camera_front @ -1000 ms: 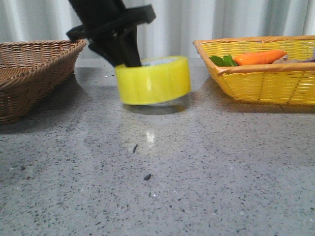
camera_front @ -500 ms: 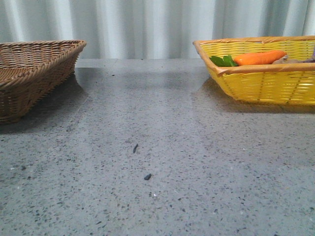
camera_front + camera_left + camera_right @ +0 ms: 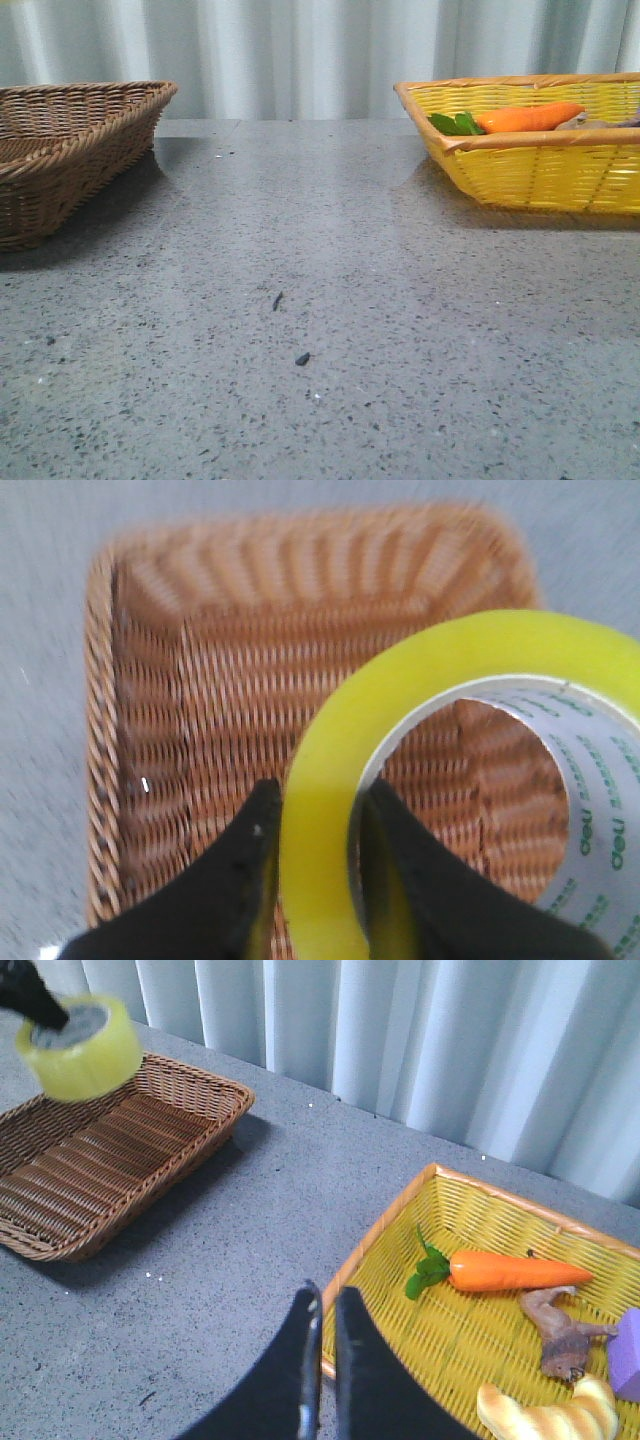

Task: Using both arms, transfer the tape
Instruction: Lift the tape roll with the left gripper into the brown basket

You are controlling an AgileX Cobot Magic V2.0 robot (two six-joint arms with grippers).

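The tape, a yellow roll with a white core and green print, hangs over the inside of the brown wicker basket. My left gripper is shut on its wall, one finger outside and one inside the core. The right wrist view shows the tape from afar, held above the brown basket. My right gripper is shut on nothing, high over the near-left rim of the yellow basket. Only an edge of the tape and neither gripper shows in the front view.
The brown basket stands at the table's left, the yellow basket at its right. The yellow one holds an orange carrot, a bread toy, a brown figure and a purple block. Grey curtains hang behind the table.
A second ago the left gripper held the tape low over the table's back middle in the front view. The gripper has since left that view, and the tape all but an edge.
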